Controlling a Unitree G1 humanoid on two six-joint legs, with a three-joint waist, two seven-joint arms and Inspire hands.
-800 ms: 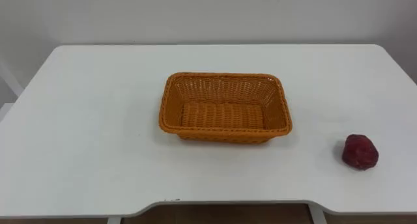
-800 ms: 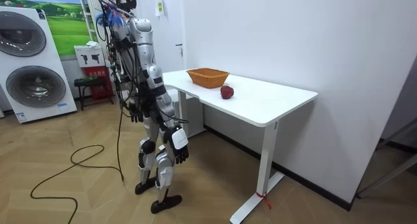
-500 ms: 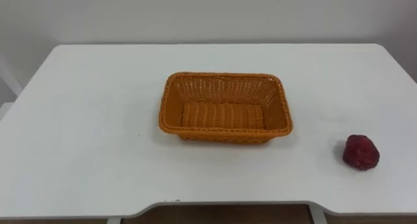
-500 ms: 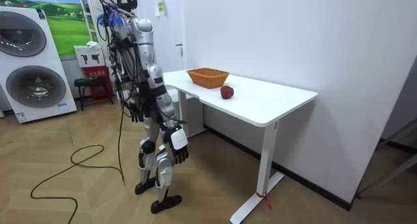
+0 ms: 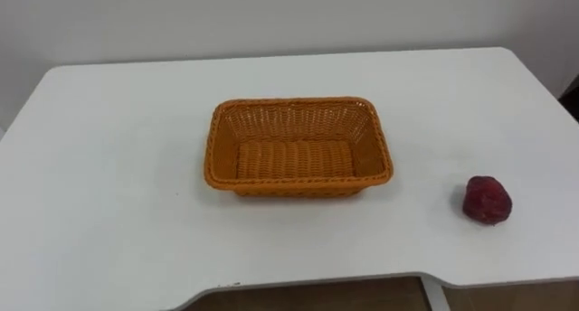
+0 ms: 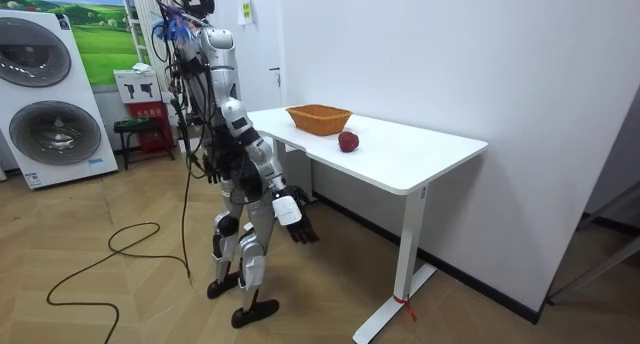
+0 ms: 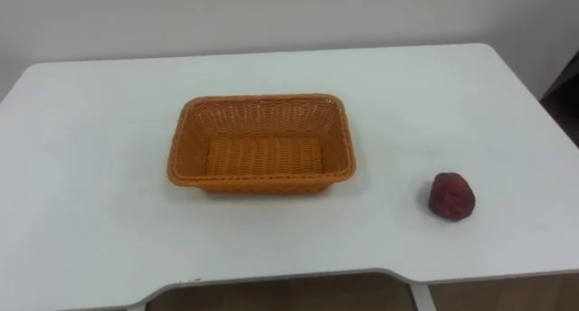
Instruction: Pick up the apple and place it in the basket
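Right now, your dark red, lumpy apple lies on the white tabletop. It is far out to the robot's right and close to the near edge, and nothing touches it. The orange woven rectangular basket sits upright near the middle of the tabletop, to the left of the apple and well apart from it. You can see its woven floor in full.

In the room view your robot stands upright on the wooden floor, at the side of the tabletop toward the room view's left, and faces it. Its right hand is held out in front of its thigh, below the height of the tabletop and well apart from the apple. From this distance you cannot tell how far that hand is open, but the apple is not in it. The left hand sits by the hip on the robot's far side, partly hidden among cables, and you cannot tell its state either.

Behind the robot, at the room view's left, stand two white front-loading washing machines, one on top of the other.
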